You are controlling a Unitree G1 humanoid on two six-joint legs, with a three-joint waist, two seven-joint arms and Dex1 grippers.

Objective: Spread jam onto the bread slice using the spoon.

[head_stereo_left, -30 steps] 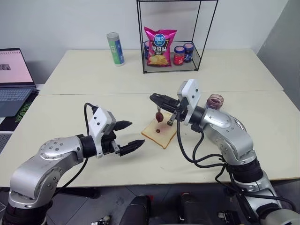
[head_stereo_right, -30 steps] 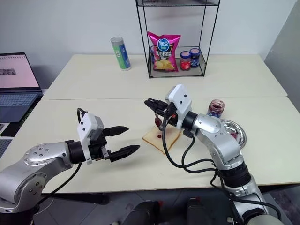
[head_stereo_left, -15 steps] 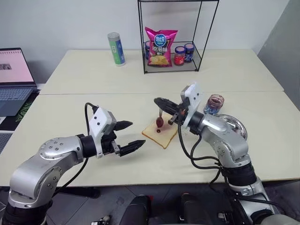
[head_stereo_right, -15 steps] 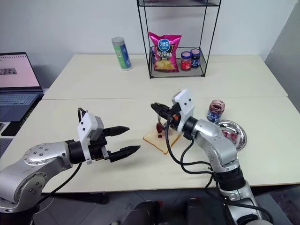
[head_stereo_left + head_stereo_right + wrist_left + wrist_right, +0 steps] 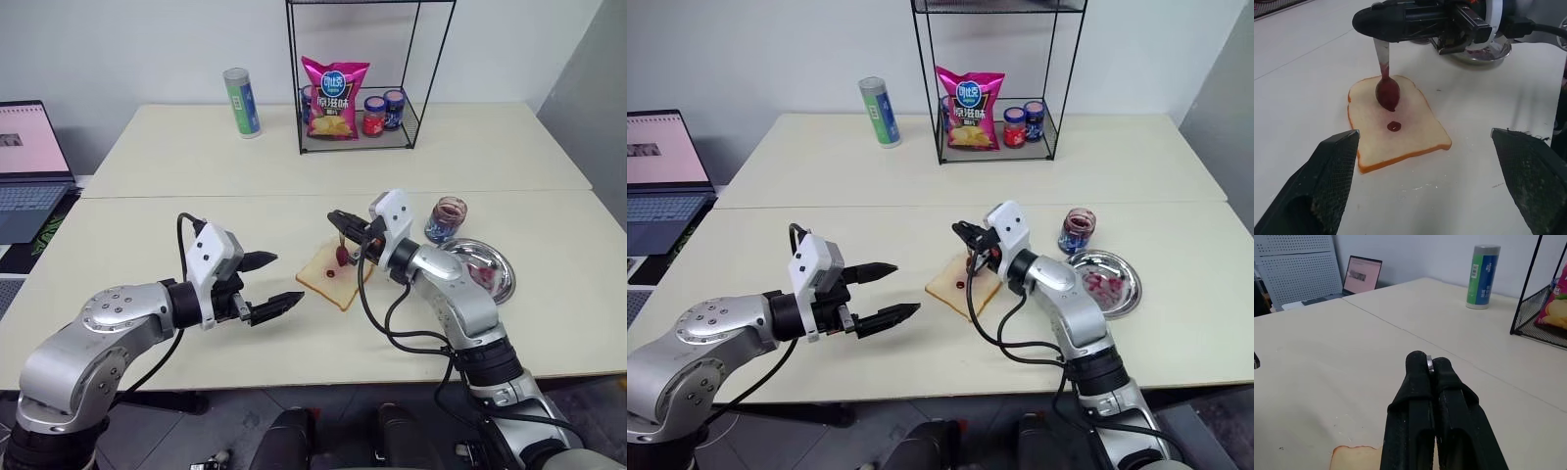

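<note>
Wire rack (image 5: pixel 367 73) with chip bag (image 5: pixel 334 96), jars (image 5: pixel 383 111); laptop (image 5: pixel 29 157) aside.

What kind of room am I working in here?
Likely an office or lab set up as a test bench: plain pale tables, an open laptop, and a wire rack of snacks against a bare wall.

right pincer (image 5: pixel 1429 363) clamped on spoon (image 5: pixel 1429 363) | bread slice (image 5: pixel 1354 457) seen below on table (image 5: pixel 1312 362) | laptop (image 5: pixel 1362 275) behind

Bright, even indoor light, soft shadows, perhaps slight blur in the wrist views.
</note>
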